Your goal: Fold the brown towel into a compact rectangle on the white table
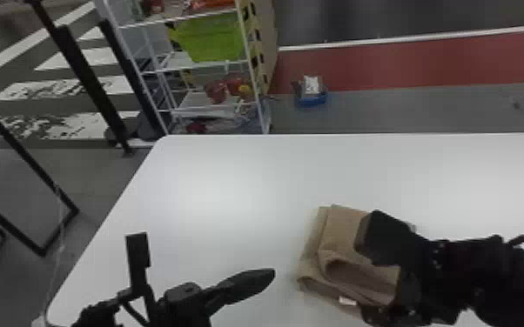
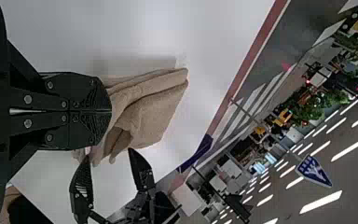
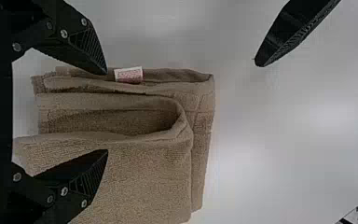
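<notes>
The brown towel lies folded in layers on the white table, with a rounded fold and a small tag along its near side. My left gripper is shut and empty, left of the towel and apart from it. Over the towel's right part stands my right gripper, open. In the left wrist view the closed left gripper overlaps the sight of the towel. From the right wrist, the open right gripper spans the loop-like fold of the towel, one finger near the tag.
Beyond the table's far edge stands a white rack with a green bin. A blue container sits on the floor behind. Black frame posts rise past the table's left side.
</notes>
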